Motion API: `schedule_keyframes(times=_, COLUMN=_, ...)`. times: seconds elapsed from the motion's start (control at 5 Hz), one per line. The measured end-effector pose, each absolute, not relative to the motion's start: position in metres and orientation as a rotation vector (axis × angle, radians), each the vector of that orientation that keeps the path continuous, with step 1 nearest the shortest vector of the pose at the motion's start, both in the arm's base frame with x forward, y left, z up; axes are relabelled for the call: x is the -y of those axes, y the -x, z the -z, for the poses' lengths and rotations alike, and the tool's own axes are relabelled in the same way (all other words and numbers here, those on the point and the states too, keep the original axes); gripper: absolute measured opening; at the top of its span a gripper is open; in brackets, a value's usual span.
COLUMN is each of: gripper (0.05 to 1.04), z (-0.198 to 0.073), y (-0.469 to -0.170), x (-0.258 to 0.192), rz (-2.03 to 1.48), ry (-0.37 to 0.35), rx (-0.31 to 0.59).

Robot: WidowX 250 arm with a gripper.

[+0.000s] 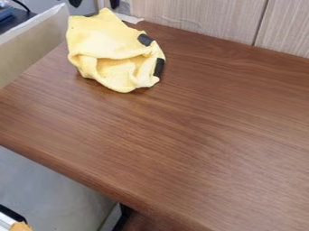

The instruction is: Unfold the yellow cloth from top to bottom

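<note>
Yellow cloth [105, 40] lies bunched at the far-left corner of the tabletop [181, 135], where pinching several overlapping folds together could drag it off the nearby edge unopened, though how open the end effector is, or what it holds, I cannot tell.

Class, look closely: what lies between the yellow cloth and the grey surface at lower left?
In the camera view, only the bare brown tabletop lies between the yellow cloth and that grey surface.
</note>
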State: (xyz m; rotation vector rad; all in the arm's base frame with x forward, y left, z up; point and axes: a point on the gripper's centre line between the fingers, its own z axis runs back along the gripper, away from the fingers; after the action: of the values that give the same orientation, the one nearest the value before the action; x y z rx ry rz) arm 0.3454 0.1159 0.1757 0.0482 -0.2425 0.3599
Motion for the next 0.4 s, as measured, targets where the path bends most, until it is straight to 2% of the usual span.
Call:
schedule_keyframes(times=0.2, gripper=0.998, z=-0.163, y=-0.347, x=-0.115, rz=-0.365, ry=-0.036, rx=0.204)
schedule_keyframes(times=0.4, gripper=0.998, z=-0.16, y=-0.363, x=-0.106, rz=-0.357, ry=-0.002, rx=0.18)
